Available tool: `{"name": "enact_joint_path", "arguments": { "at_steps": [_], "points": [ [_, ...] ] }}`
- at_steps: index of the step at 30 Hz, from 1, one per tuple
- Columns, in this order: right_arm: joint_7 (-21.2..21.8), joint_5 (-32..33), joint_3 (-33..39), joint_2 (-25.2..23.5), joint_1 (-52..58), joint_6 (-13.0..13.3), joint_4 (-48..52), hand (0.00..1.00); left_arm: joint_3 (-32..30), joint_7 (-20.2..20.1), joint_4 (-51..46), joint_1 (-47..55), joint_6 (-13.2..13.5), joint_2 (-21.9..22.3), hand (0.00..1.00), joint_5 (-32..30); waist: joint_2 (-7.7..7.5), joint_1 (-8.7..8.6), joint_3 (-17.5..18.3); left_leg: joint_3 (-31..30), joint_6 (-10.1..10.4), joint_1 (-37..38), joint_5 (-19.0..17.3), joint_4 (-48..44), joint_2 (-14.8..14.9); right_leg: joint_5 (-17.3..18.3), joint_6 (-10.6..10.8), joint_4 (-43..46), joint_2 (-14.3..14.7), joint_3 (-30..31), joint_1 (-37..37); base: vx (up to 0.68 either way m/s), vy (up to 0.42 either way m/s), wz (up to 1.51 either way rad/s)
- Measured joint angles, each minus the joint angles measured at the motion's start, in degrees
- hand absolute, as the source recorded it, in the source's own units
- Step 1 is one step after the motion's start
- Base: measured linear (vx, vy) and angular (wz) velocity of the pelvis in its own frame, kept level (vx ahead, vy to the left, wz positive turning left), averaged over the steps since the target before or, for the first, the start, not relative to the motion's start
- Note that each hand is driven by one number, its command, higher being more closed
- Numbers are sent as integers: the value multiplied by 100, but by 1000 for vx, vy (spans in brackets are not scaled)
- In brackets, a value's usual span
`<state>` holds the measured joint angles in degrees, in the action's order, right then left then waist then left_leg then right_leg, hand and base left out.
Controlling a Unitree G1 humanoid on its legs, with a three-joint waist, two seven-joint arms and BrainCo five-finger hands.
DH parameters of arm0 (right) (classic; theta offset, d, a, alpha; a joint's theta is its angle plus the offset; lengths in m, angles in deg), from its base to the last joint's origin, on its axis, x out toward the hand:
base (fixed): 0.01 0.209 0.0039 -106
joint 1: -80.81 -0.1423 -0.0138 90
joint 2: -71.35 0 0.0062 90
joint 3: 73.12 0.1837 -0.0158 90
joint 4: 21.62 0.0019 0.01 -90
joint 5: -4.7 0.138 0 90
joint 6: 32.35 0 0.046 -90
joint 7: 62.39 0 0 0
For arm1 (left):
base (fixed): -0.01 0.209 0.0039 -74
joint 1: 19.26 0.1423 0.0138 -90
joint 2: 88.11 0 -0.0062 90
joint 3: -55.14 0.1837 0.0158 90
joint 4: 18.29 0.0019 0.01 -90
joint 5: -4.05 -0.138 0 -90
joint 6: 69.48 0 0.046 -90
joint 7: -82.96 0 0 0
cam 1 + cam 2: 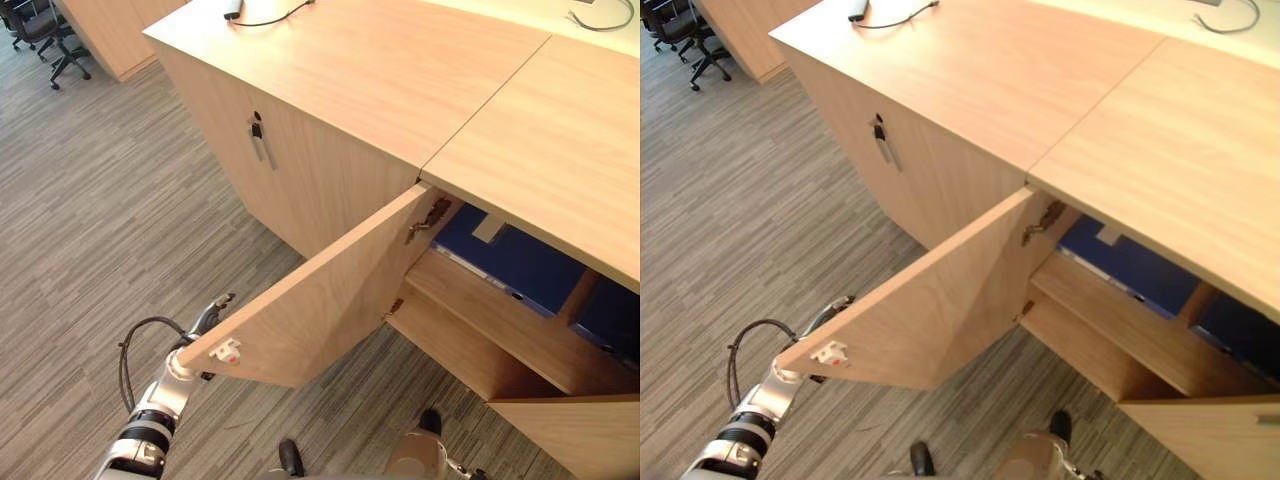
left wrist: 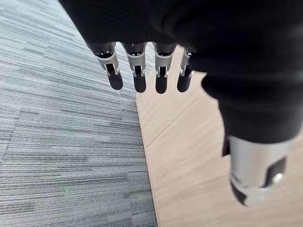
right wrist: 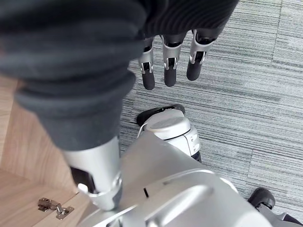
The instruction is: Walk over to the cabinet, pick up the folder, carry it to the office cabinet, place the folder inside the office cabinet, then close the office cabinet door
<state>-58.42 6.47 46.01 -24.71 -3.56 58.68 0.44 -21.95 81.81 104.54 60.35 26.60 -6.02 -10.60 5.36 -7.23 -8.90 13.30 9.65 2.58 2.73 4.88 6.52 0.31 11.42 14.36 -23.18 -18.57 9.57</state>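
grey striped carpet (image 1: 100, 220) runs along a row of pale wood units, where the office cabinet (image 1: 520, 130) stands with its left door (image 1: 330, 300) swung wide into the aisle. inside, under the top surface, the blue folder (image 1: 510, 262) lies on the upper shelf (image 1: 500, 325). a second blue item (image 1: 612, 318) sits just beside it, past a wooden divider. neither hand is holding the folder. the neighbouring unit's door (image 1: 290, 170) is shut, with a key (image 1: 257, 130) in its lock. black office chairs (image 1: 45, 35) stand at the far left. the robot's left hand (image 1: 205, 322) is at the free edge of the open door, fingers (image 2: 138, 75) straight and spread, gripping nothing; whether they touch the wood cannot be told. the right hand (image 3: 169, 66) hangs above the carpet, fingers relaxed and empty.
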Motion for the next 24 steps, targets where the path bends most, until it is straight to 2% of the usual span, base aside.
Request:
{"name": "enact_joint_path", "arguments": {
  "at_steps": [5,8,10,11,12,14,15,17,18,19,20,21,22,23,24],
  "points": [
    [-38,154,2,-134,47,-2,83,0,1364,-304,-302,89,35,37,0,-158,-135,15,82,84,0,42,-1,4,-1,-68,-4,-138,29,10,-33,10,5,-5],
    [-50,157,30,-212,48,-27,83,0,1720,-390,-406,71,66,358,0,-145,-214,1,154,199,-1,65,-3,1,-2,-141,-18,-238,71,83,-54,17,16,-18],
    [-64,225,313,-361,51,-45,15,0,1998,-470,-413,-20,104,659,0,-124,-327,-45,209,231,-19,-97,-319,-515,63,-228,-45,-260,114,185,-62,9,12,-26],
    [-96,463,567,-407,58,-49,-78,0,2172,-518,-413,-58,105,822,0,-93,-383,-58,177,241,-38,-386,-767,-1352,195,-280,-67,-223,136,221,-67,-20,4,-29],
    [-124,571,686,-407,63,-48,-148,0,2245,-542,-413,-63,108,914,0,-76,-382,-66,172,265,-39,-478,-985,-1725,264,-282,-67,-188,154,270,-72,-61,31,-53],
    [-250,839,902,-424,114,-73,-208,0,2290,-547,-402,-122,118,1148,0,-55,-395,-106,104,479,-120,-677,-1663,-2882,505,-322,-49,-80,245,578,-60,-143,113,-77],
    [-277,912,929,-429,128,-72,-209,0,2295,-546,-394,-170,118,1158,0,-40,-391,-122,69,592,-153,-745,-1851,-3216,579,-428,-49,-77,266,670,-2,-254,207,-95],
    [-296,1086,930,-448,131,-62,-201,0,2288,-479,-363,-233,113,1195,0,94,-416,-142,2,882,-349,-908,-2118,-3659,593,-908,-167,-115,185,426,281,-280,216,-98],
    [-292,1119,896,-440,125,-58,-202,0,2292,-477,-363,-248,109,1220,0,195,-394,-155,-73,1198,-515,-939,-2194,-3720,600,-1613,-594,-469,198,-122,420,-274,169,-110],
    [-287,1121,893,-413,99,-61,-207,0,2292,-478,-362,-232,105,1227,0,229,-264,-128,-95,1492,-682,-930,-2204,-3680,755,-1887,-817,-657,269,-478,449,-330,168,-143],
    [-289,1116,898,-400,52,-122,-205,0,2309,-524,-378,-225,98,1276,0,318,-172,-108,-229,1885,-786,-900,-2175,-3632,875,-1267,-1371,254,117,-1402,637,-293,181,-144],
    [-287,1013,902,-397,60,-166,-334,0,2374,-627,-450,-175,98,1314,0,427,-157,-122,-351,2256,-872,-781,-2082,-3444,872,-539,-1658,1543,-133,-1914,760,-262,193,-134],
    [-287,971,905,-395,50,-195,-424,0,2418,-685,-483,-141,98,1318,0,468,-160,-121,-400,2440,-907,-726,-2037,-3345,874,-313,-1689,2088,-238,-2075,745,-227,238,-147],
    [-281,809,903,-402,3,-253,-528,0,2440,-815,-618,24,90,1319,0,548,-164,-119,-404,2838,-912,-612,-1959,-3172,895,65,-1812,2851,-377,-2327,657,-188,257,-174],
    [-246,717,909,-410,-57,-302,-556,0,2431,-914,-773,181,56,1327,0,597,-171,-105,-407,3286,-885,-504,-1931,-3071,965,440,-1815,3108,-364,-2674,372,-148,236,-189]
  ]
}}
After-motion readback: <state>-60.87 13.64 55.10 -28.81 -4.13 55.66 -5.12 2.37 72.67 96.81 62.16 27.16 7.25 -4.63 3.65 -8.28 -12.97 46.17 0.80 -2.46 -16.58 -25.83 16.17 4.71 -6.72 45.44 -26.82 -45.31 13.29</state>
